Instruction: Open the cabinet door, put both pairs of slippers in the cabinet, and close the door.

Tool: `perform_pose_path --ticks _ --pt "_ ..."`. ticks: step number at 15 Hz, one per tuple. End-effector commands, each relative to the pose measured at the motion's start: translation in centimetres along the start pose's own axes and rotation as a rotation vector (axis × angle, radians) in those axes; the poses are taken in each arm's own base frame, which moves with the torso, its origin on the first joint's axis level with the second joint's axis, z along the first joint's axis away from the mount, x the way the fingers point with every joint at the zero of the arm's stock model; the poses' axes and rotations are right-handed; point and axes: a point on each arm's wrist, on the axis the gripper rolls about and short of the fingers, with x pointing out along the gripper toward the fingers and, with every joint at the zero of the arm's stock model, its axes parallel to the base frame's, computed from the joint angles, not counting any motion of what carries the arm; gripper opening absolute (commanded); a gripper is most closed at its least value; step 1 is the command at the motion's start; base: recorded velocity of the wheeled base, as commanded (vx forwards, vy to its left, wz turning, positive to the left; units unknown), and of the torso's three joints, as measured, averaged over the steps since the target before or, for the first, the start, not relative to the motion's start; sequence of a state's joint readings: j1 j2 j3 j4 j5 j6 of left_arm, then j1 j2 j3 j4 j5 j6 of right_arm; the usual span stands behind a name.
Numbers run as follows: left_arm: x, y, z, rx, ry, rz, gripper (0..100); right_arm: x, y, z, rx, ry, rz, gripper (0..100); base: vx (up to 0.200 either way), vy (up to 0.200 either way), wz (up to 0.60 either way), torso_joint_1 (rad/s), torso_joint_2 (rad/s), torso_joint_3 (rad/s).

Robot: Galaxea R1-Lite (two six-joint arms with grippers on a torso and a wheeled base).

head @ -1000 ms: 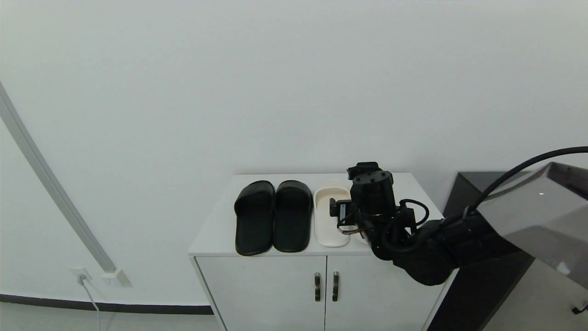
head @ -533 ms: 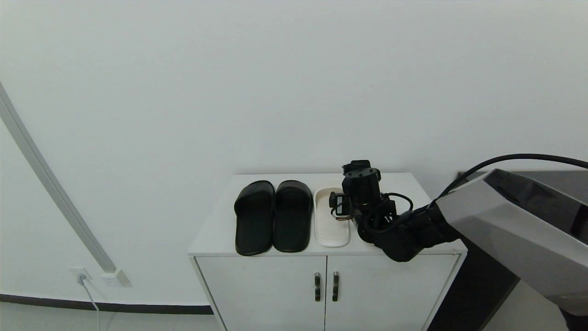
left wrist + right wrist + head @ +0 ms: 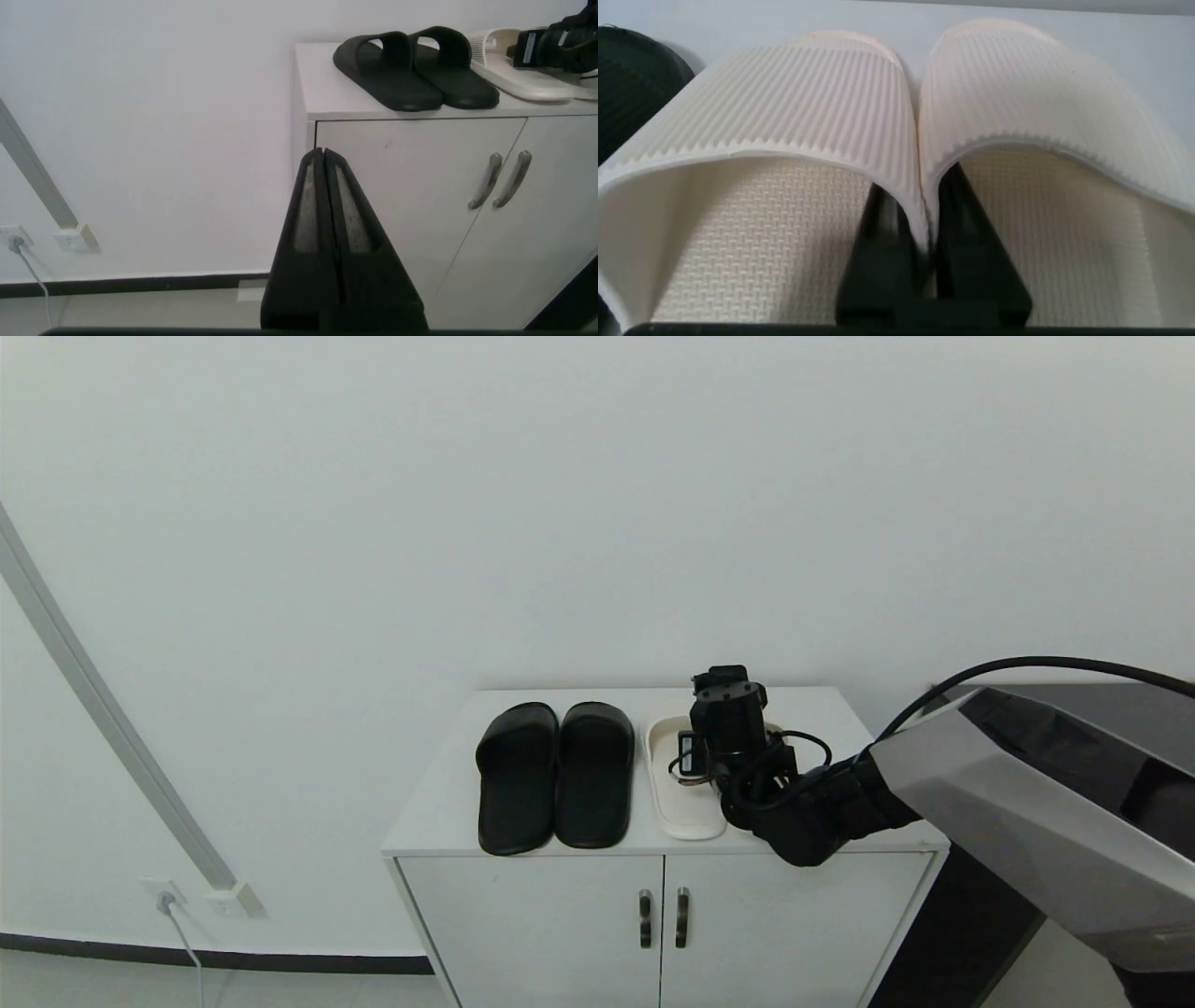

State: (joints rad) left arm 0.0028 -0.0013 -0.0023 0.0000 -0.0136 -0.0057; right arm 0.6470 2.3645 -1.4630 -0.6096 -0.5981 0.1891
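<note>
A white cabinet (image 3: 439, 817) stands against the wall, both doors shut, with two dark handles (image 3: 663, 917) at the middle seam. On its top a pair of black slippers (image 3: 555, 775) lies left of a pair of white slippers (image 3: 677, 798). My right gripper (image 3: 726, 707) is at the white pair. In the right wrist view its fingers (image 3: 878, 233) sit one inside each slipper, pinching the adjoining strap walls of the white slippers (image 3: 785, 103). My left gripper (image 3: 322, 163) is shut and holds nothing, low in front of the cabinet's left side (image 3: 402, 159).
The wall rises directly behind the cabinet. A slanted grey conduit (image 3: 93, 700) runs down to a wall socket with a cable (image 3: 163, 896) at the lower left. A dark block (image 3: 943, 915) stands against the cabinet's right side. Open floor lies left of the cabinet.
My right arm has stretched forward over the cabinet top, bringing the gripper into the white slippers. The left white slipper has shifted slightly to the right.
</note>
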Motion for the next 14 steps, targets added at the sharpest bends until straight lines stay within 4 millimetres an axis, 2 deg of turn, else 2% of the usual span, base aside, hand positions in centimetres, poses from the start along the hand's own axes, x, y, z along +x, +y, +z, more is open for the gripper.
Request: perform_pose_path --ticks 1,4,7,10,12,14 --pt "0.0 0.0 0.0 0.0 0.001 0.0 0 -0.2 0.0 0.4 0.004 -0.007 0.001 0 0.0 0.0 0.0 0.0 0.0 0.0" --pt "0.0 0.0 0.0 -0.002 0.001 0.0 0 -0.8 -0.2 1.3 0.007 -0.023 0.006 0 0.0 0.0 0.0 0.0 0.0 0.0" --pt "0.0 0.0 0.0 -0.002 0.001 0.0 0 -2.9 -1.0 3.2 -0.002 -0.04 0.015 0 0.0 0.0 0.0 0.0 0.0 0.0" --pt "0.0 0.0 0.0 0.0 0.001 0.0 0 -6.7 -2.1 5.5 -0.014 -0.059 0.045 0 0.0 0.0 0.0 0.0 0.0 0.0" --pt "0.0 0.0 0.0 0.0 0.001 0.0 0 -9.7 -2.6 6.0 -0.029 -0.054 0.089 0 0.0 0.0 0.0 0.0 0.0 0.0" --pt "0.0 0.0 0.0 0.0 0.001 0.0 0 -13.0 -3.3 5.8 -0.053 -0.027 0.18 0 0.0 0.0 0.0 0.0 0.0 0.0"
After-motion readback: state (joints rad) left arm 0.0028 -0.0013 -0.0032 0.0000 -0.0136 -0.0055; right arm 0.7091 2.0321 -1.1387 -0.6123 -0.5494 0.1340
